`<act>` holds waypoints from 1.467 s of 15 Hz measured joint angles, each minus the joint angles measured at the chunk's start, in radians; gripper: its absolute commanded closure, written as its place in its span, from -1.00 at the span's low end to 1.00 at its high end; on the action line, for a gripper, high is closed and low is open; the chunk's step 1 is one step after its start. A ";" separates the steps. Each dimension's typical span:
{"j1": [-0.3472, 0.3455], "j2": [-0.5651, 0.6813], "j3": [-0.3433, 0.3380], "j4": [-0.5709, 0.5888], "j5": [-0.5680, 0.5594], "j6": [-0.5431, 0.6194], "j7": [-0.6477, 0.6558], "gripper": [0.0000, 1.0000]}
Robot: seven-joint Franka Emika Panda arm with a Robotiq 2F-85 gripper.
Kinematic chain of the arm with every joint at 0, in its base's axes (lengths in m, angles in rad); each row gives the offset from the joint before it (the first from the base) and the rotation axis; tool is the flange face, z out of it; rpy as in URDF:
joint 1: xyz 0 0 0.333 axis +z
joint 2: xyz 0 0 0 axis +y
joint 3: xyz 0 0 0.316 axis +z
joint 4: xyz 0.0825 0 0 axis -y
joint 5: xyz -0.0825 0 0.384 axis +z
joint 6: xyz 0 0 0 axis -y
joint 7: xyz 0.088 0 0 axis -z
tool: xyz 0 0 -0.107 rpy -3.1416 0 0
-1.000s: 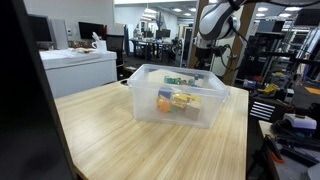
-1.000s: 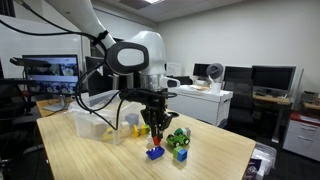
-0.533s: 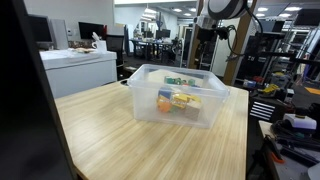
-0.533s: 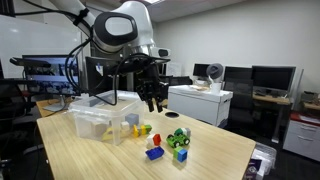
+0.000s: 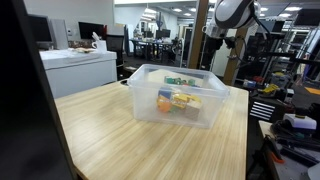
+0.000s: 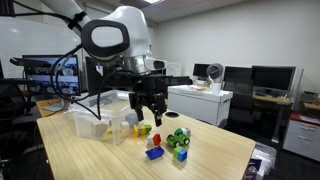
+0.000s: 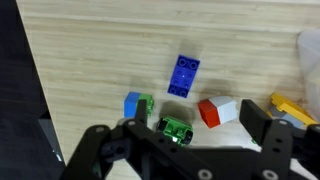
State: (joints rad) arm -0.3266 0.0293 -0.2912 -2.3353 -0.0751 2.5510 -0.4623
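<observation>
**Open jaws hang above a scatter of toy blocks**

Straight below the wrist, a green toy car lies on the table (image 7: 90,50), most nearly in line between the two fingers (image 7: 262,120). A half-blue, half-green block (image 7: 139,106) lies just beside it. A red-and-white block (image 7: 217,111) lies near it on the other side, apart from it. A blue block (image 7: 184,75) lies a little further off, free on all sides, and a yellow block (image 7: 288,105) shows at the edge of the wrist view.

Going by this, a clean grasp of the green toy car calls for care, because its neighbours crowd it. The fingers should straddle it where bare wood shows on both sides, not where another block sits. The descent should be straight down, and the jaws should close only once a finger stands on each flank. Otherwise a fingertip may land on a neighbour or push it aside.

The jaws stand wide apart, with nothing between them and nothing touched. In an exterior view the arm (image 6: 110,40) carries them well above the table, over the blocks.

Beyond the blocks a clear bin (image 6: 90,125) stands on the same table, with the yellow block near its wall. In an exterior view the bin (image 5: 150,70) holds more coloured pieces (image 5: 175,100). Behind it all stand office desks with monitors (image 6: 270,78)
</observation>
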 measured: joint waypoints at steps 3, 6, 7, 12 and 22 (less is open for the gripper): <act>-0.005 0.031 -0.017 -0.012 0.099 0.009 -0.036 -1.00; -0.013 0.073 -0.017 -0.010 0.149 0.011 -0.050 -1.00; -0.014 0.092 -0.017 -0.006 0.156 0.012 -0.050 -1.00; -0.038 0.195 -0.004 0.040 0.159 0.013 -0.050 -1.00; -0.078 0.337 0.057 0.177 0.159 0.013 -0.045 -0.50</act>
State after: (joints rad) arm -0.4050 0.3661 -0.2339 -2.1583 0.0837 2.5641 -0.5073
